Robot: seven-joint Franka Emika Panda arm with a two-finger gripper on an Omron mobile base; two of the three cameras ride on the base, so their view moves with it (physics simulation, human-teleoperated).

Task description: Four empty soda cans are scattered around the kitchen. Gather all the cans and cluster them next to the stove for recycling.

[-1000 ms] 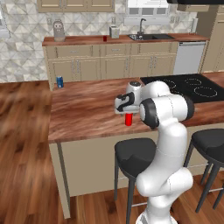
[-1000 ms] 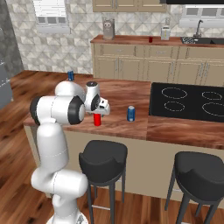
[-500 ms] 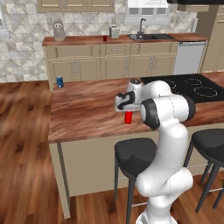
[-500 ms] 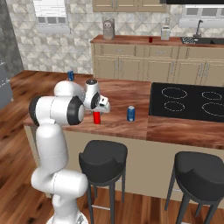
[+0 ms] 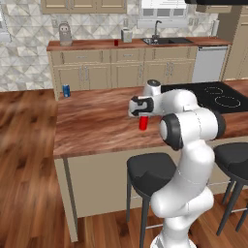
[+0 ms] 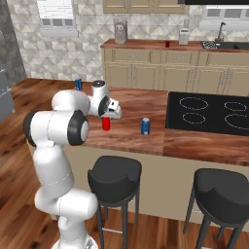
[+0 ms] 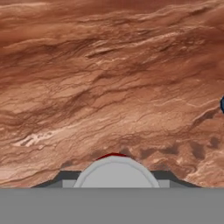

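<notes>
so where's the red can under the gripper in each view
Left base view: red can mid-frame above the island counter, below the gripper.
Right base view: left of centre, left of the blue can.
Hand view: silvery top at bottom centre.
Shared landmark: black stove.

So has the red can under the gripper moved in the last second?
Yes. The red can is now slightly higher, left of the blue can and the stove.

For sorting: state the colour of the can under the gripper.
Bright red can, clearest in the right base view.
</notes>
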